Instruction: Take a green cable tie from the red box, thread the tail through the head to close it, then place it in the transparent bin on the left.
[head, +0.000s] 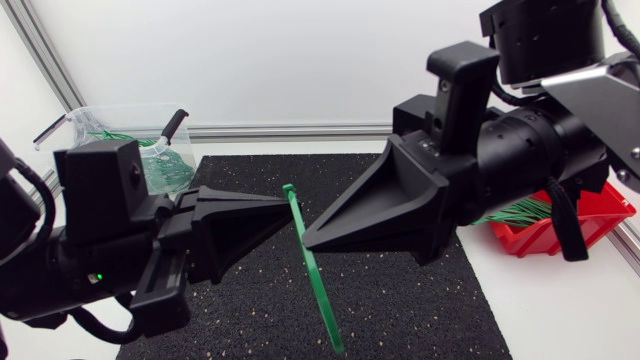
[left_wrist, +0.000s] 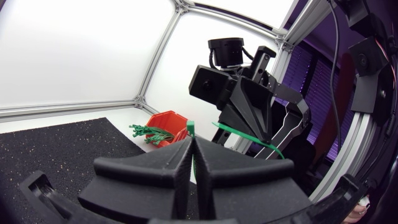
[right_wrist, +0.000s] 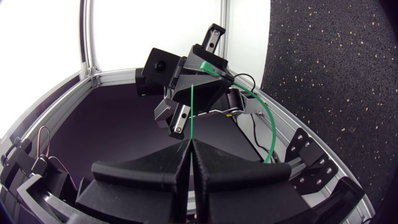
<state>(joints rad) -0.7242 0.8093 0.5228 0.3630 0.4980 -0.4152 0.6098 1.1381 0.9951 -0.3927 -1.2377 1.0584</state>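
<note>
A green cable tie (head: 318, 285) hangs between my two grippers above the black mat (head: 400, 300). My left gripper (head: 288, 205) is shut on it just below its head, which sticks up past the fingertips (left_wrist: 190, 127). My right gripper (head: 306, 238) is shut on the thin strap (right_wrist: 192, 112), tip to tip with the left one. The rest of the strap bows down in a curve (right_wrist: 272, 124) toward the mat. The red box (head: 600, 225) with several green ties stands at the right. The transparent bin (head: 100, 120) is at the back left.
The transparent bin holds several green ties (head: 165, 165). Behind the mat an aluminium frame rail (head: 300, 131) runs along the table's back edge. Both arms crowd the middle above the mat.
</note>
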